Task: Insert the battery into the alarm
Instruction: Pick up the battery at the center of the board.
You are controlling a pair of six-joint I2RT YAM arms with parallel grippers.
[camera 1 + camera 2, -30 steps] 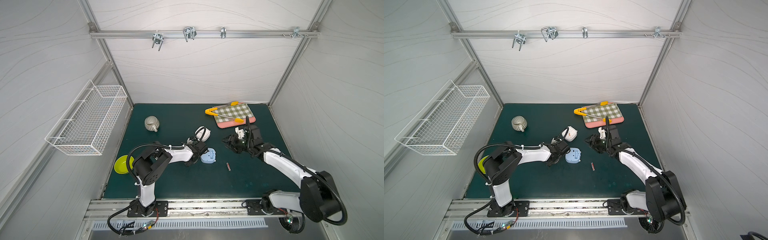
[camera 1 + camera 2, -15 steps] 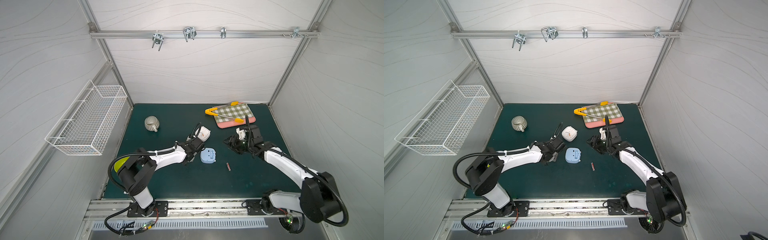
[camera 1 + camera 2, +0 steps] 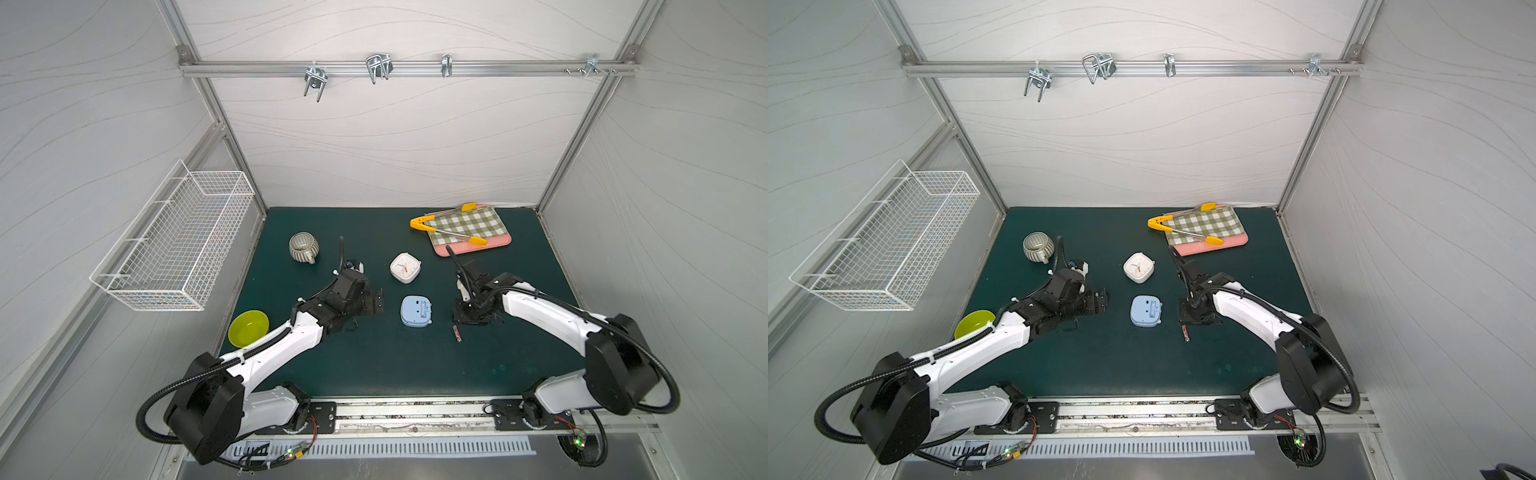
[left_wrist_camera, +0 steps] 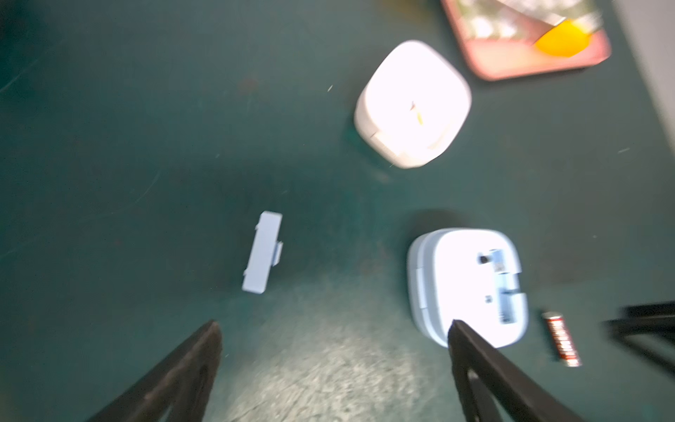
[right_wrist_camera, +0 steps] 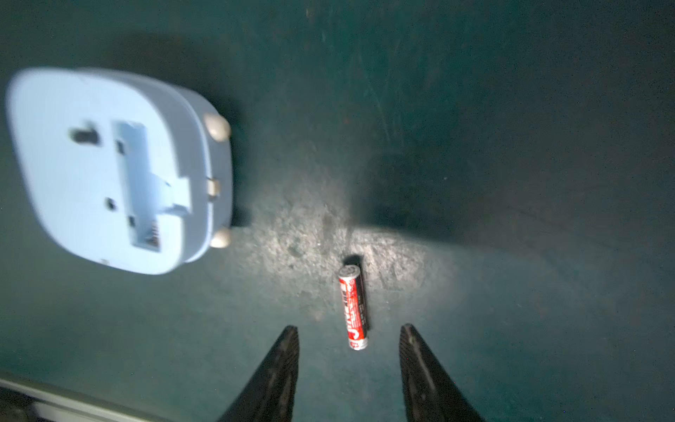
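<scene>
The battery (image 5: 352, 307) is seen on the mat (image 3: 374, 365), just right of the face-down alarm (image 3: 417, 311), whose compartment is uncovered. It is straddled, ungripped, by the right gripper (image 5: 349, 327), jaws parted; the left gripper (image 4: 334, 325) is spread, empty. Insertion is not yet done.

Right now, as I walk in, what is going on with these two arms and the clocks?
The blue alarm lies face down on the green mat, its battery slot uncovered and empty. Its cover lies apart on the mat. The right claw is open over one end of the red battery, which lies on the mat beside the alarm, not yet gripped. The left claw is open and empty, on the alarm's other side.
</scene>
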